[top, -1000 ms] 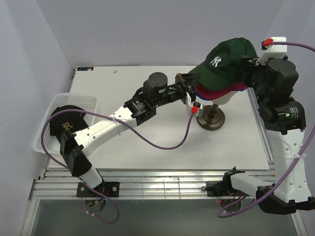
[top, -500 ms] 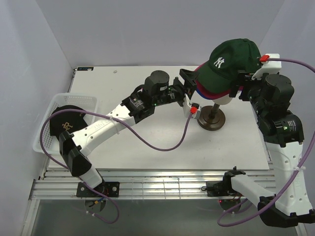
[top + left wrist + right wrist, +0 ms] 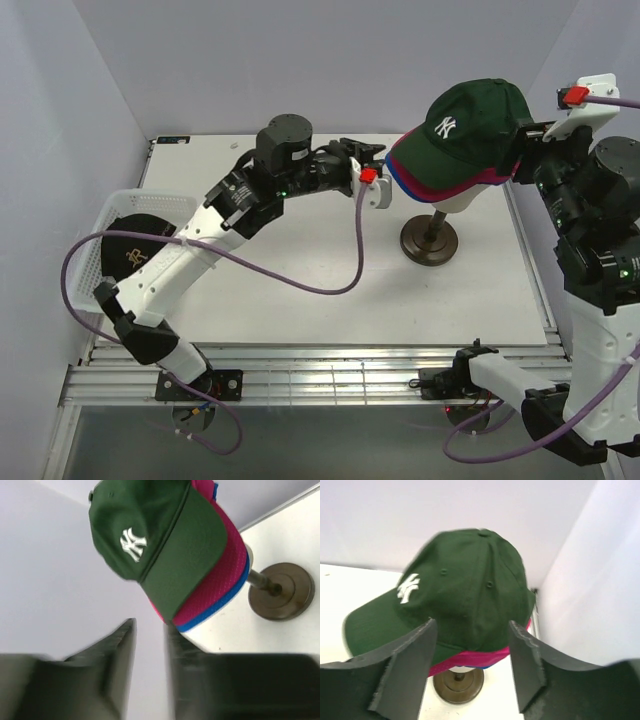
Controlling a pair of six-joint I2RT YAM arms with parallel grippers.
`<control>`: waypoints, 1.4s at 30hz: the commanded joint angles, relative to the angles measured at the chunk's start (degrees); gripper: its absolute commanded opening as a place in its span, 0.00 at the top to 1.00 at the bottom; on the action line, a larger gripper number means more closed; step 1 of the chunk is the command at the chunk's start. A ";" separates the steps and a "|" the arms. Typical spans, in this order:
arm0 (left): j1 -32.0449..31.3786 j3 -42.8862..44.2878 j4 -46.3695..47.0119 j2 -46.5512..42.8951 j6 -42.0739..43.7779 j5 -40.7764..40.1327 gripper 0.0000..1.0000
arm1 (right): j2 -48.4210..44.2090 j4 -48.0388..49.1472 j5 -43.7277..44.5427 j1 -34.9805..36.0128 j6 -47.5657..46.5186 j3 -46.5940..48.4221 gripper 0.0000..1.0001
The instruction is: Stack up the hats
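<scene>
Three of the hats sit stacked on the mannequin head: the dark green NY cap [image 3: 468,118] on top, the pink cap [image 3: 470,181] under it, and the blue cap's brim edge [image 3: 405,183] lowest. The fourth, a black cap [image 3: 135,252], lies in the white basket. My left gripper [image 3: 362,153] hovers just left of the brims, open, with nothing between its fingers [image 3: 124,645]. My right gripper [image 3: 524,140] stands open behind the green cap [image 3: 465,585], apart from it. In the left wrist view the pink brim [image 3: 222,575] and the blue brim [image 3: 220,609] show from under the green cap's brim.
The mannequin's dark round base [image 3: 430,243] stands at the table's right side. A white mesh basket [image 3: 90,262] sits at the left edge. The left arm's purple cable [image 3: 300,285] loops over the table's middle. Walls close in on the left, back and right.
My left gripper let go of the brims and drew back to the left. The right gripper pulled away to the right and upward. The green cap stays on the stack.
</scene>
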 commanded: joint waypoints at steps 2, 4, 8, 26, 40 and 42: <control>6.13 -8.25 -5.89 -5.15 -16.37 3.97 0.74 | -1.32 5.16 -16.17 -0.26 -4.43 1.23 0.46; 6.74 -13.47 -6.33 -5.86 -18.49 4.76 0.83 | 0.17 5.34 -21.65 -0.17 -4.70 0.88 0.53; 7.36 -19.81 -3.00 -3.50 -23.84 6.70 0.85 | 2.46 5.69 -28.61 0.53 -4.09 -1.49 0.79; 7.36 -3.93 6.15 11.10 -46.61 19.36 0.66 | -1.75 7.10 -20.80 4.49 -4.44 -21.09 0.92; 6.75 -0.31 3.96 11.28 -44.34 16.20 0.65 | -0.44 4.82 -22.19 4.49 -1.97 -13.90 0.92; 6.75 -0.48 2.90 10.49 -43.81 15.41 0.65 | -0.26 4.29 -22.64 4.49 -1.45 -10.92 0.92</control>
